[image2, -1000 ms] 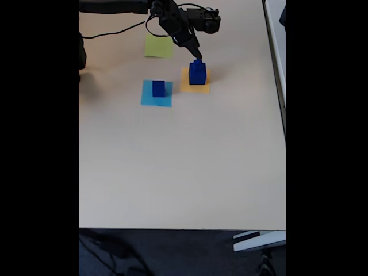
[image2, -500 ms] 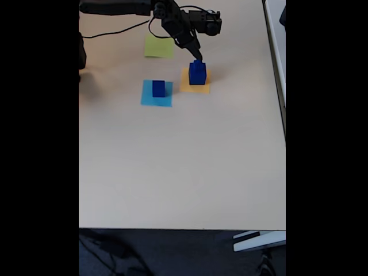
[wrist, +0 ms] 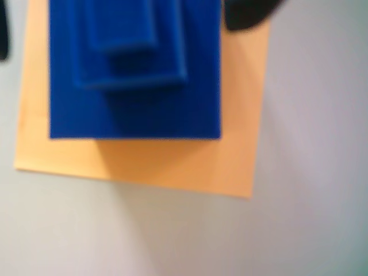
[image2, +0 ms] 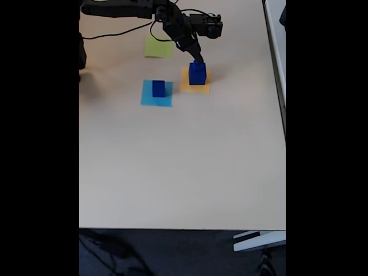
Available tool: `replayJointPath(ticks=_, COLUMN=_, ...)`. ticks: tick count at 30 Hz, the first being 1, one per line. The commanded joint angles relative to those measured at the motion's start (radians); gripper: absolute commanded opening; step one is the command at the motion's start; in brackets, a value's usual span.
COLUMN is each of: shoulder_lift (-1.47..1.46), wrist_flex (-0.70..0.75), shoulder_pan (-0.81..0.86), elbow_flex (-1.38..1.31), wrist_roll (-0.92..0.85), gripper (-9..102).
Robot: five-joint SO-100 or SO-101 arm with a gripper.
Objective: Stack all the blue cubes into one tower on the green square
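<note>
In the fixed view a stepped pile of blue cubes (image2: 197,73) stands on the orange-yellow square (image2: 202,89). From above, the wrist view shows its three steps: a large cube (wrist: 135,109), a middle one (wrist: 146,72) and a small one (wrist: 121,26), on the orange square (wrist: 172,167). My gripper (image2: 198,58) hovers just over the pile's top, open, with dark fingertips (wrist: 247,12) apart on either side of it (wrist: 123,23). One more blue cube (image2: 158,88) sits on the light-blue square (image2: 150,99). The green square (image2: 158,46) lies bare behind.
My arm (image2: 121,8) and its cable (image2: 115,33) run along the table's back edge. At the back left stands a dark object (image2: 82,57). The beige tabletop (image2: 184,167) stretches wide toward the front edge.
My arm and wrist have barely moved, and the fingertips stay just over the pile. The cubes have not moved.
</note>
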Motion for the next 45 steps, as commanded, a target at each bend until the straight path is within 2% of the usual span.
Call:
replayJointPath(ticks=1, shoulder_lift=0.009, wrist_flex=-0.035, shoulder_pan=0.017, elbow_flex=-0.040, wrist_roll=-0.012, gripper=18)
replayJointPath(ticks=45, shoulder_lift=0.026, wrist_flex=-0.063, shoulder_pan=0.028, elbow_flex=0.061, wrist_roll=-0.031, gripper=13)
